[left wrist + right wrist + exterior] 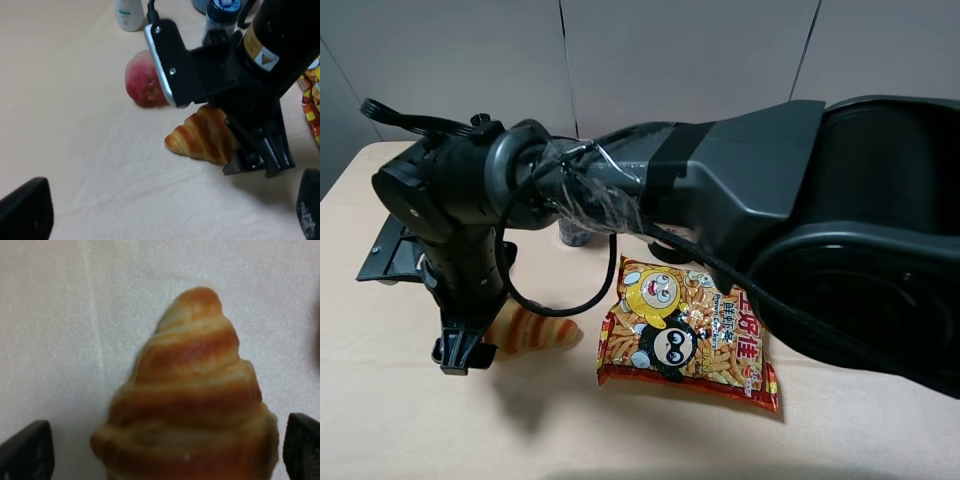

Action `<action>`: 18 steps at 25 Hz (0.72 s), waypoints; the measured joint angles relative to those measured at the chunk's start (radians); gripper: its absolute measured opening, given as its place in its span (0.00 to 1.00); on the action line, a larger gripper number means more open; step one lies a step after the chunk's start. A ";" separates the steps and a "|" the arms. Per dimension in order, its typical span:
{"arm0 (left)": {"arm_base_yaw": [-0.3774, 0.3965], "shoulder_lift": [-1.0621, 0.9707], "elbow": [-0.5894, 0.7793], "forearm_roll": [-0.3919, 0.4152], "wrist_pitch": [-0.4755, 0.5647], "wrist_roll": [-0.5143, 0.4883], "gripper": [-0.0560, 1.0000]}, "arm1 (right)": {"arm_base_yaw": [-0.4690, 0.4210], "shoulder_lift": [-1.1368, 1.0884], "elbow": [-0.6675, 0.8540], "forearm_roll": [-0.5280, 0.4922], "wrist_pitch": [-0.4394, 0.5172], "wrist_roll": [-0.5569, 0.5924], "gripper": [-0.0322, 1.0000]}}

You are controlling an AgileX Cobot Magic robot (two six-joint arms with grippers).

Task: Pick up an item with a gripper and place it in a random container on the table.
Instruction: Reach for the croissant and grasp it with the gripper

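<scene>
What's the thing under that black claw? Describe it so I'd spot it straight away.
On the beige table, find the bright orange snack bag; just left of it in the high camera view, under the black end effector, lies a croissant. It is golden-brown with darker stripes and tapered, unlike the round red peach nearby.

The desk (pixel 400 420) is covered with a beige cloth, a little wrinkled. In the lower left of the high view, a striped golden-brown croissant (pixel 535 332) lies flat on it. At the lower centre lies an orange snack bag (pixel 690 335), cartoon faces upward, near the croissant but apart from it. At the left edge a flat black piece (pixel 382 258) juts from the robot arm above the cloth. The left wrist view also shows a red-pink peach (pixel 142 82) near the croissant and, beyond the peach, a small white bottle (pixel 129 15) standing upright.
</scene>
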 joint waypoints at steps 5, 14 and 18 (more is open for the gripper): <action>0.000 0.000 0.000 0.000 0.000 0.000 0.99 | 0.000 0.021 0.000 -0.002 -0.019 -0.001 0.70; 0.000 0.000 0.000 0.000 0.000 0.000 0.99 | 0.000 0.028 -0.001 -0.010 -0.036 -0.001 0.70; 0.000 0.000 0.000 0.000 0.000 0.000 0.99 | 0.000 0.028 -0.001 -0.010 -0.041 -0.001 0.70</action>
